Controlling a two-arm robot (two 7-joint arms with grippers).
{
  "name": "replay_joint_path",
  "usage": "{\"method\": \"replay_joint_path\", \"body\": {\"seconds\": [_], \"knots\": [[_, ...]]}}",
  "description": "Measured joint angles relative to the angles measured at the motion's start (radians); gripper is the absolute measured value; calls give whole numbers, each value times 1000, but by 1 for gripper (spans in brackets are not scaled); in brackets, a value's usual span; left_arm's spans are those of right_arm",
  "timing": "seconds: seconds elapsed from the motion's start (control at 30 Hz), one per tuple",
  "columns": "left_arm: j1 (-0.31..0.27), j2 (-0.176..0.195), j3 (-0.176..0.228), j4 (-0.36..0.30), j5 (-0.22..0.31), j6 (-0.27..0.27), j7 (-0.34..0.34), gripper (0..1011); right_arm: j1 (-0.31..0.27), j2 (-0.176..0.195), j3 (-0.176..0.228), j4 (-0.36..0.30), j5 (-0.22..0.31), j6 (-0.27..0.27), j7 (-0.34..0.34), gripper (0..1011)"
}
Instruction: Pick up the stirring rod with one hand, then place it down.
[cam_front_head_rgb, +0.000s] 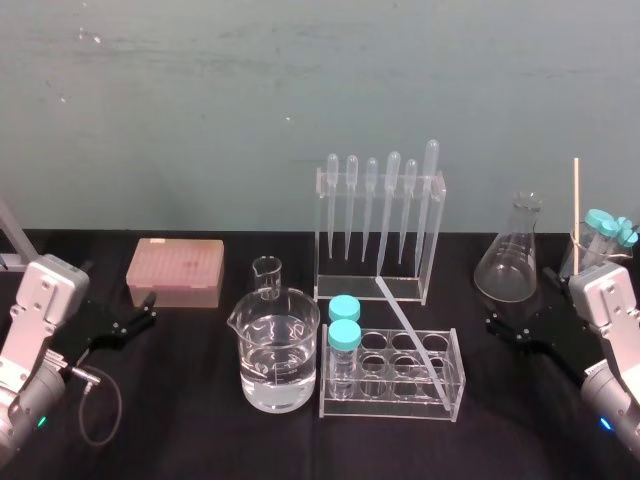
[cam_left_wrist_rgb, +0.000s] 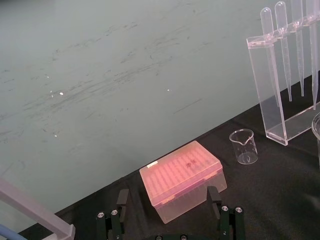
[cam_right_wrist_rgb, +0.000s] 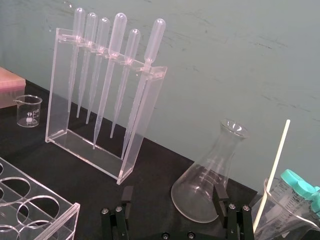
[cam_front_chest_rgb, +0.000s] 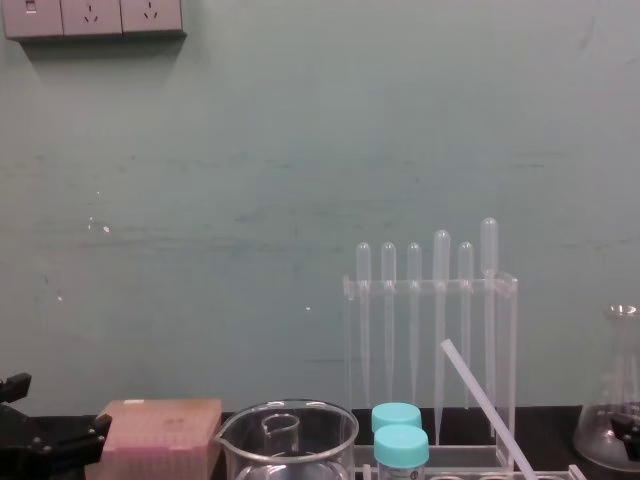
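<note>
Stirring rod (cam_front_head_rgb: 410, 335): lies slanted across the test tube rack (cam_front_head_rgb: 390, 408), far end by the pipette rack (cam_front_head_rgb: 437, 235) | Left end effector (cam_front_head_rgb: 150, 308) and right end effector (cam_right_wrist_rgb: 173, 194): both released, empty, low at opposite sides of the desk (cam_front_head_rgb: 200, 420) | Risk: the thin, slick rod may pivot or slip when pinched; a reach could knock the capped tubes (cam_front_head_rgb: 344, 335) or the water beaker (cam_front_head_rgb: 272, 360).

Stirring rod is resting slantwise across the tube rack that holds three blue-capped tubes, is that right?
Not quite: the tube rack holds two blue-capped tubes, not three, as the head view shows. The stirring rod does rest slantwise across it.
</note>
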Motion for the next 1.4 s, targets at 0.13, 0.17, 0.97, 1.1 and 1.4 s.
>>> {"method": "replay_joint_path", "body": {"seconds": [0.13, 0.17, 0.97, 1.1, 1.4], "knots": [[0, 0, 0, 0, 0, 0, 0, 1000, 0, 0, 0, 0, 0, 0, 0, 1000], [0, 0, 0, 0, 0, 0, 0, 1000, 0, 0, 0, 0, 0, 0, 0, 1000], [0, 0, 0, 0, 0, 0, 0, 1000, -1, -4, 9, 0, -8, 4, -1, 1000], [0, 0, 0, 0, 0, 0, 0, 1000, -16, -4, 32, -20, -10, -27, 0, 1000], [0, 0, 0, 0, 0, 0, 0, 1000, -56, 16, 47, -119, 12, -165, 106, 1000]]}}
